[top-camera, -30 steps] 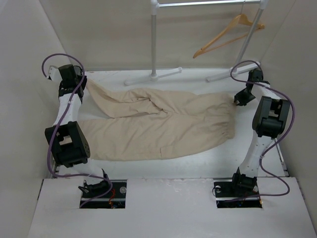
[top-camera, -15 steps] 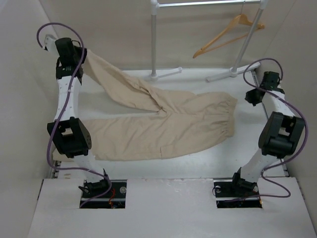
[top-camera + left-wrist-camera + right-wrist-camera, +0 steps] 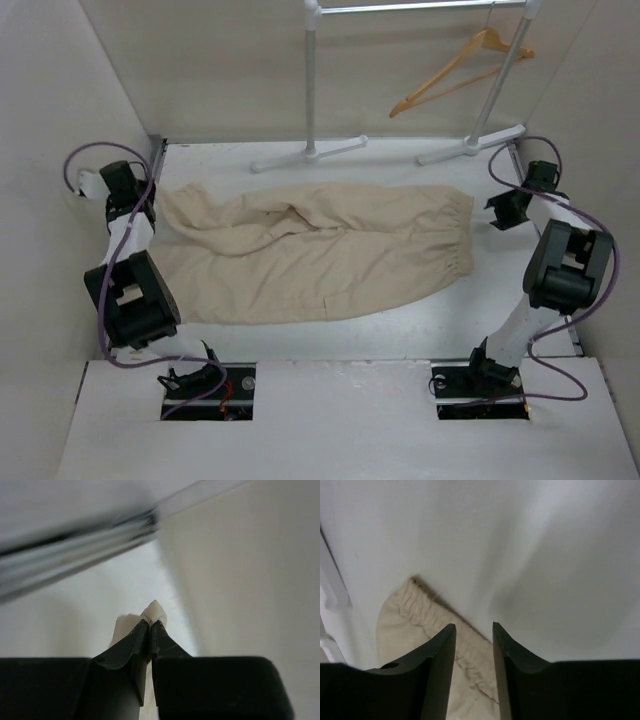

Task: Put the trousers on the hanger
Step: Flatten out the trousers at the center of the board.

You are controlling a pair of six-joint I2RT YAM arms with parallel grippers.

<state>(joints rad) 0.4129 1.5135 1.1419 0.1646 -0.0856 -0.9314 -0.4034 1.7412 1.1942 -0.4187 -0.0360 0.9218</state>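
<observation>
The beige trousers [image 3: 310,255] lie across the table, waist to the right, legs to the left. My left gripper [image 3: 148,200] is at the far left end and is shut on the cuff of the upper leg; a pale fold of cloth [image 3: 154,613] pokes out between its tips [image 3: 150,623]. My right gripper [image 3: 495,212] is open, just right of the elastic waist [image 3: 465,655], which shows below its jaws [image 3: 474,627]. The orange-tan wooden hanger [image 3: 462,68] hangs on the rack at the back right.
A white rack stands at the back, with its poles [image 3: 312,75] and feet [image 3: 308,153] on the table's far edge. White walls close in on the left [image 3: 60,130] and right.
My left gripper, which had lifted the upper leg high, has moved a little left and towards me, still holding it up. My right arm has shifted slightly, away from the waist.
</observation>
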